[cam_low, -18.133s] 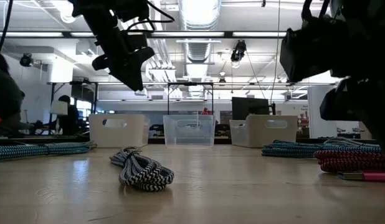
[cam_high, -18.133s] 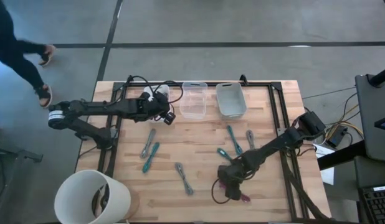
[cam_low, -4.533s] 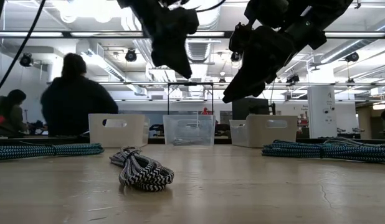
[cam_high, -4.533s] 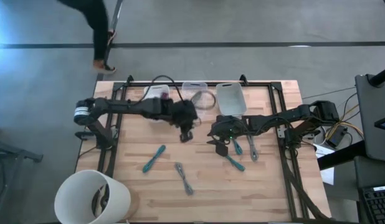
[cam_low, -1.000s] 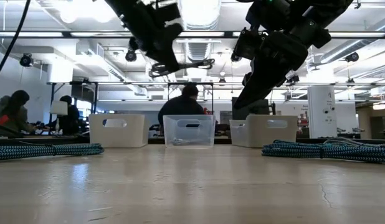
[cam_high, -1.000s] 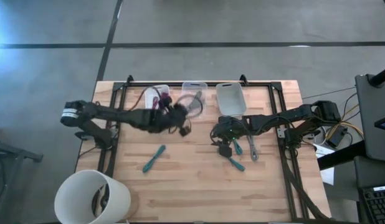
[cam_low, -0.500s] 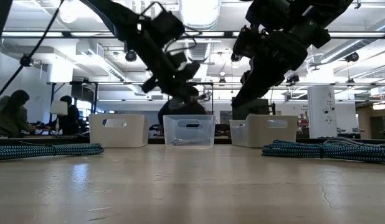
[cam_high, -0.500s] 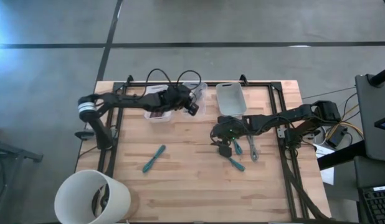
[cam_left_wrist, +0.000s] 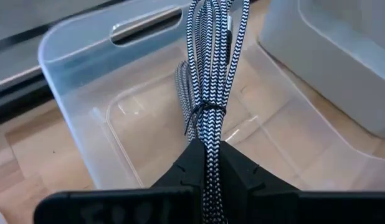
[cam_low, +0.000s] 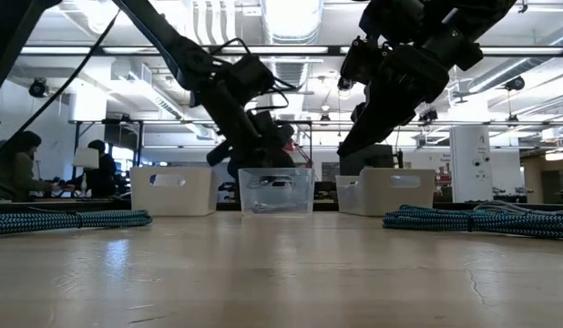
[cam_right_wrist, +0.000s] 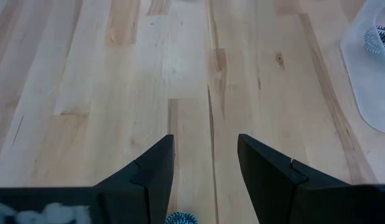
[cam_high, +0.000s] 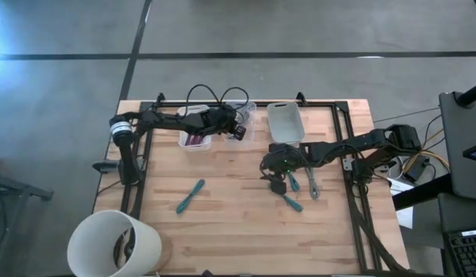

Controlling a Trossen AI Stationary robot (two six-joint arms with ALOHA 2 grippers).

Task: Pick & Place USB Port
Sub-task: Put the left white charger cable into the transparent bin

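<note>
The worktop (cam_high: 238, 231) is a rectangular surface of pale wooden planks with visible grain and a dark metal frame along its rear and side edges. A large white round bucket (cam_high: 115, 245) stands off its front left corner.

Three bins sit in a row at the rear edge. The left bin (cam_high: 193, 132) is white and opaque. The middle bin (cam_left_wrist: 86, 118) is clear, smooth plastic with rounded corners and a slot handle. The right bin (cam_high: 285, 123) is pale, rectangular and opaque.

The left arm reaches along the rear edge, and its left tool (cam_high: 236, 129) hangs over the middle bin. The jaws are pinched tight on a bundled cable (cam_left_wrist: 209, 93) with a black-and-white woven sheath, folded into parallel strands and cinched by a thin tie. The bundle hangs above the bin's interior; contact with the bin floor cannot be determined.

The right arm extends from the right edge toward the worktop centre. The right tool (cam_right_wrist: 205, 168) hovers low over bare planks with its dark, wedge-shaped fingers partly open and nothing between them.

Teal braided cable bundles lie on the worktop: one (cam_high: 190, 195) at front left, and others (cam_high: 292, 201) just beside the right tool.
</note>
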